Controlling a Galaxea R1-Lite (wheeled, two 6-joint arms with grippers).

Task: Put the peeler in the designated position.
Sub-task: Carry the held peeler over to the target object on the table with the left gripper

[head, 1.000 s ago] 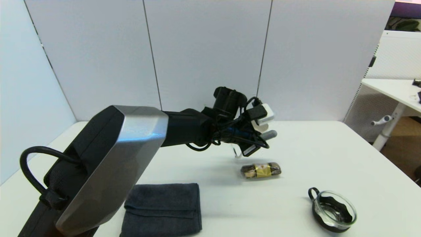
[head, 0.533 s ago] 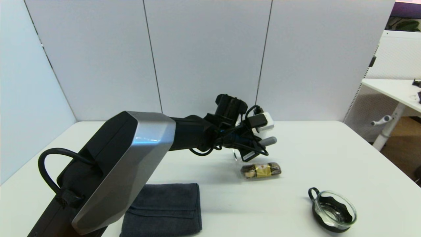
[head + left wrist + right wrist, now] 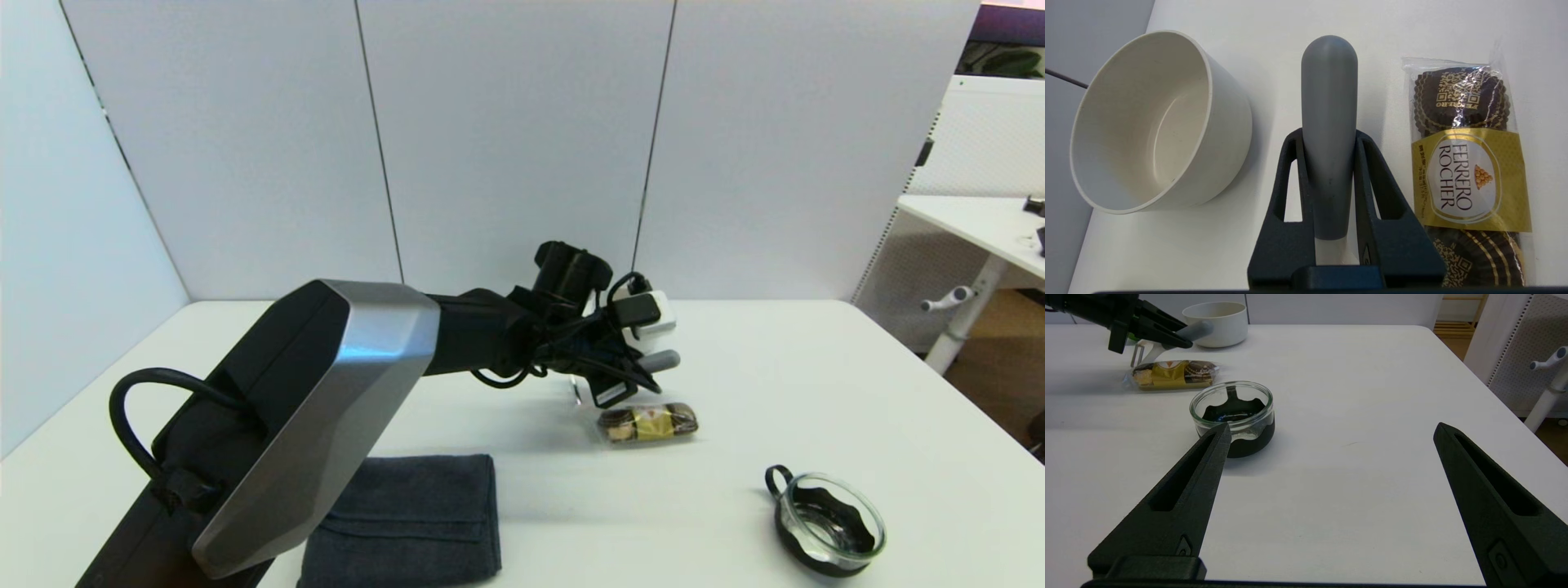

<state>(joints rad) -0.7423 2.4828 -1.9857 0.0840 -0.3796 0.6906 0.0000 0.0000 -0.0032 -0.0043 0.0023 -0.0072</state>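
While the head view shows the left gripper [image 3: 633,377] reaching out over the white tabletop [image 3: 816,384], its jaws are clamped on the small grey-handled peeler [image 3: 660,360], held above the gold-banded chocolate packet [image 3: 647,422]; a dark grey folded towel [image 3: 404,518] and a small glass bowl in a black sleeve lie nearer.

From the left wrist, the peeler's handle [image 3: 1329,134] hangs between a cream round bowl [image 3: 1155,122] and the packet [image 3: 1466,171]. A descent drifting sideways could land it on either one.

From the right wrist, the right gripper [image 3: 1327,498] rests parked, jaws wide apart.
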